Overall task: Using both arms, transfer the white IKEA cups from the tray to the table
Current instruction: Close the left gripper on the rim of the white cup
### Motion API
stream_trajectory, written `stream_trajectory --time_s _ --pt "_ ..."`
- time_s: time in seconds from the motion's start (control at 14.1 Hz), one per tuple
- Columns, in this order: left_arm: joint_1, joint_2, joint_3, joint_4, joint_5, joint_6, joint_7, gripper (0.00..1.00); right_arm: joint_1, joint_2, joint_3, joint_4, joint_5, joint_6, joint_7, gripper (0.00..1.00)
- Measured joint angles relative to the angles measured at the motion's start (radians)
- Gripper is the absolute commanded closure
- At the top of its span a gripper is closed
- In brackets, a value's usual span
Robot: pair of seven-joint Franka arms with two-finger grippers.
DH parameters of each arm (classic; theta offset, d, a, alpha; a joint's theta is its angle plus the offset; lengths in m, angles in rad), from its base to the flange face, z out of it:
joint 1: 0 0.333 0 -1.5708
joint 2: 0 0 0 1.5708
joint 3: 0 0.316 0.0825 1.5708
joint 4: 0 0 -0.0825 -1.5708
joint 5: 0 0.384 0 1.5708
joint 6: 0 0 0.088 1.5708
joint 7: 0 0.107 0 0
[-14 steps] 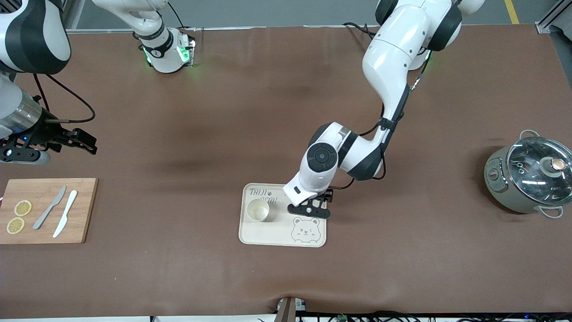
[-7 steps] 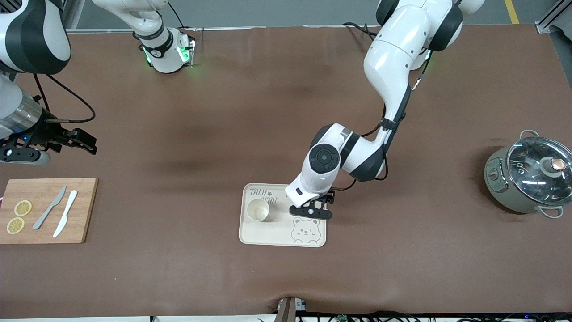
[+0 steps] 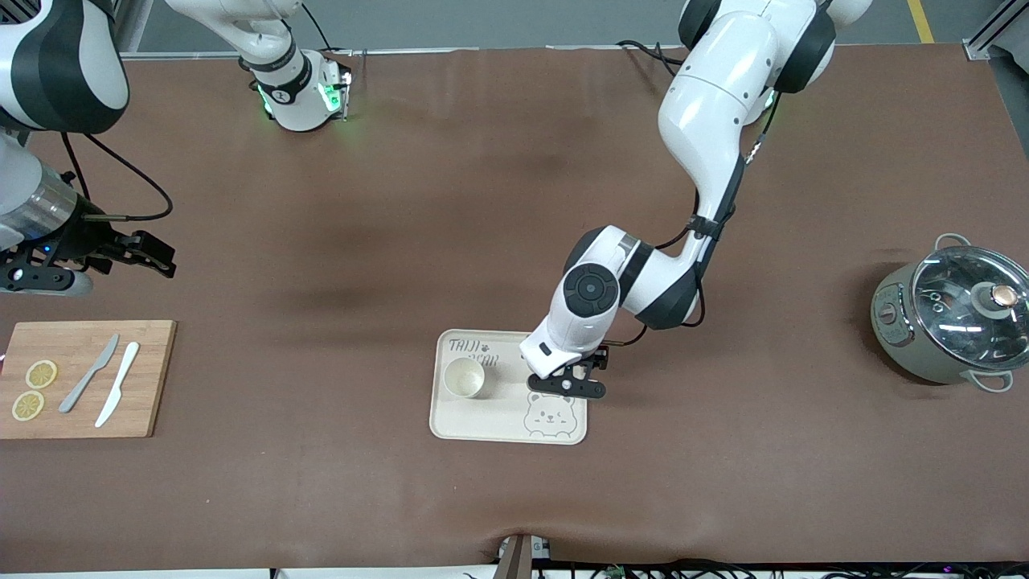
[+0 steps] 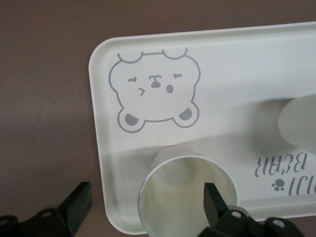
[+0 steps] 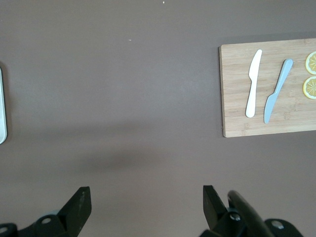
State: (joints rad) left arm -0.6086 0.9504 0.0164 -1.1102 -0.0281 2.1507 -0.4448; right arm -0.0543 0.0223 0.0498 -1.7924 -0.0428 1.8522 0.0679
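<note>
A cream bear tray (image 3: 498, 422) lies mid-table. One white cup (image 3: 464, 378) stands upright on it toward the right arm's end, and shows as a blurred shape (image 4: 298, 121) in the left wrist view. A second white cup (image 4: 182, 207) stands upright on the tray near its rim, hidden under the left wrist in the front view. My left gripper (image 3: 567, 386) (image 4: 146, 197) hangs open just above this cup. One fingertip (image 4: 212, 197) is over its mouth and the other is out past the tray's rim. My right gripper (image 3: 157, 256) (image 5: 145, 197) waits open and empty over bare table.
A bamboo board (image 3: 145, 378) with two knives (image 3: 116, 383) and lemon slices (image 3: 40, 374) lies at the right arm's end, near the front edge. A grey-green pot with glass lid (image 3: 944, 318) stands at the left arm's end. The tray's rim (image 5: 2, 106) shows in the right wrist view.
My left gripper has drifted a little toward the left arm's end, still open over the tray's edge. The cup in the front view and the right arm have not moved.
</note>
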Motion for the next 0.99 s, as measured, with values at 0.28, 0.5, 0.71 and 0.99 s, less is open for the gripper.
stream_trajectory --time_s 0.28,0.5,0.71,0.99 --pt "0.000 0.002 0.000 -0.011 0.000 0.000 0.000 0.00 0.000 0.000 0.000 0.000 0.000 0.000 0.000 0.00" --pt "0.000 0.002 0.000 -0.032 0.000 0.026 0.000 0.00 0.001 0.001 0.001 0.000 0.000 0.000 0.000 0.00" --pt "0.000 0.002 0.000 -0.049 0.000 0.047 0.000 0.00 0.001 0.001 0.001 0.000 0.000 0.000 0.000 0.00" --pt "0.000 0.002 0.000 -0.050 0.000 0.048 0.000 0.06 0.001 0.001 0.001 0.000 0.000 0.001 0.000 0.00"
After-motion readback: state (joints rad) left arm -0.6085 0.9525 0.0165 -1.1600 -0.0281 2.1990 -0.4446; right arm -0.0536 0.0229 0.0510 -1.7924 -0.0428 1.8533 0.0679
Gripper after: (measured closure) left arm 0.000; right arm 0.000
